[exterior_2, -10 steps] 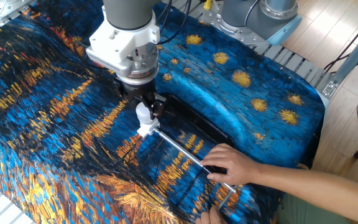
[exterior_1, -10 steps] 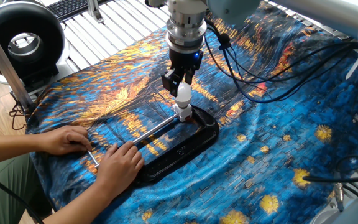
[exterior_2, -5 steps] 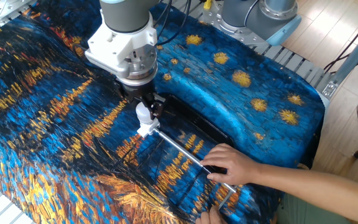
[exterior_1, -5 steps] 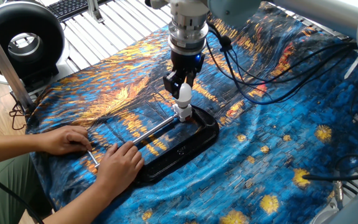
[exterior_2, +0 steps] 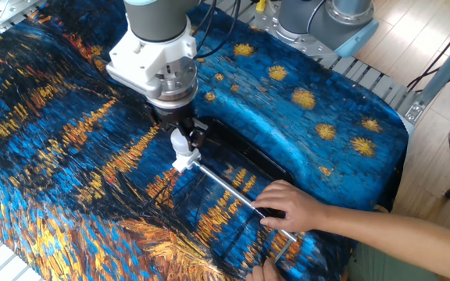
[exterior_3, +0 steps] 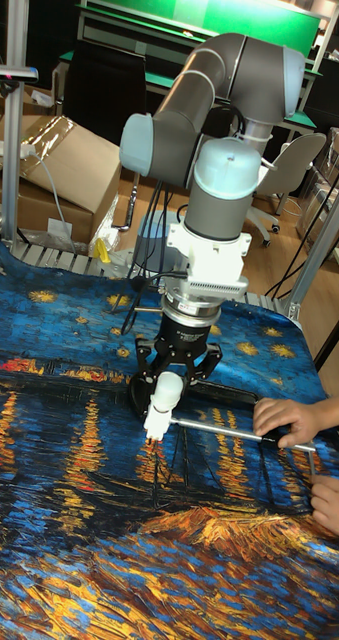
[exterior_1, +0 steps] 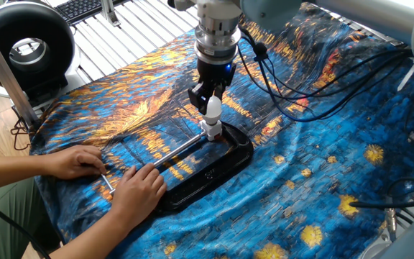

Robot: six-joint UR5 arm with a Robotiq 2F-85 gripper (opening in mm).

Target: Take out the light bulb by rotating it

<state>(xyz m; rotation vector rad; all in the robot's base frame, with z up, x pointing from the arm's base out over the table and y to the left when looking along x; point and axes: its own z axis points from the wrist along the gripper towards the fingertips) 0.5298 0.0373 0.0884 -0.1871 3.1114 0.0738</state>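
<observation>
Claw (exterior_1: 210, 101) is pointing straight down over the bulb (exterior_1: 212, 109), fingers sitting on either side of the globe and closing on it; in the other fixed view the claw (exterior_2: 180, 133) looks shut on the bulb (exterior_2: 180, 143), and the tall fixed view shows the same, claw (exterior_3: 172, 383) around the bulb (exterior_3: 165, 392). Bulb is standing upright in a white socket (exterior_1: 212, 132), which is sitting at the end of a metal rod (exterior_1: 185, 146). Socket and rod are lying over a black tray (exterior_1: 236, 155) on the tabletop, which is wearing a blue and orange painted cloth (exterior_1: 322, 173). Two human hands are resting at the rod's far end: one (exterior_1: 74, 161) is gripping the end near the cloth edge, the other (exterior_1: 136, 190) is holding the rod. In the other fixed view one hand (exterior_2: 291, 207) is lying over the rod (exterior_2: 229, 191). Black cables (exterior_1: 293, 72) are trailing from the arm across the cloth. Round black fan-like unit (exterior_1: 26, 47) is standing off the tabletop's corner.
</observation>
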